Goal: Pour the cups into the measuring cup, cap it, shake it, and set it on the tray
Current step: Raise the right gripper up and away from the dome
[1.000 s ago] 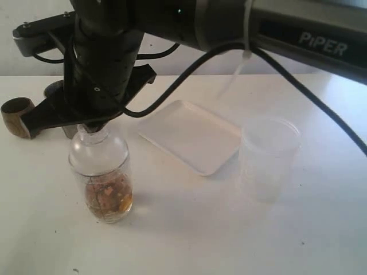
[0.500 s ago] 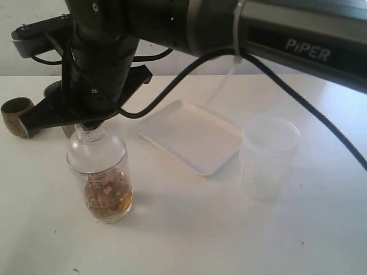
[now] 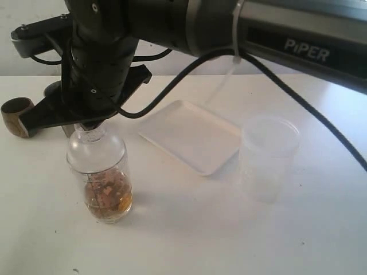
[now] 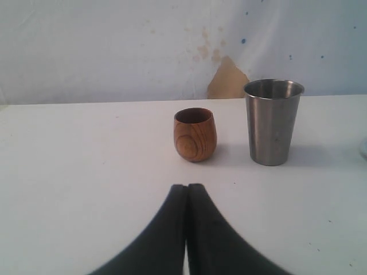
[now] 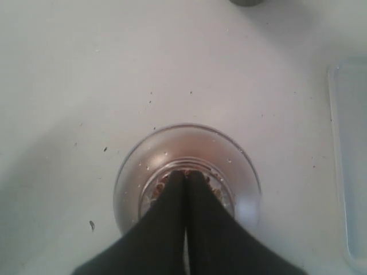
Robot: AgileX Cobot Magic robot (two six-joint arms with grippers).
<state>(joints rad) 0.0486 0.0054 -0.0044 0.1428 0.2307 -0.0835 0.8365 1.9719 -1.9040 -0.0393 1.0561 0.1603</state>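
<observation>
A clear round-shouldered bottle (image 3: 100,172) with brown bits in its bottom stands on the white table. The clear cylinder with black marks is the bottle's lower part. My right gripper (image 5: 184,173) is shut, and its tips rest in the bottle's mouth (image 5: 186,189). In the left wrist view the dark-brown wooden cup (image 4: 195,134) and the steel tumbler (image 4: 273,121) stand upright side by side. My left gripper (image 4: 187,186) is shut and empty, a short way in front of them. The wooden cup (image 3: 16,116) sits at the far left of the exterior view. The white tray (image 3: 189,134) lies right of the bottle.
A wider frosted plastic tub (image 3: 268,154) stands right of the tray. The right arm and its black cable (image 3: 172,91) hang over the bottle and the tray's back corner. The tray's rim (image 5: 344,172) shows at the edge of the right wrist view.
The right arm has shifted slightly left, and the bottle's neck has moved a little left with it. The tray, tub and wooden cup have stayed put.
</observation>
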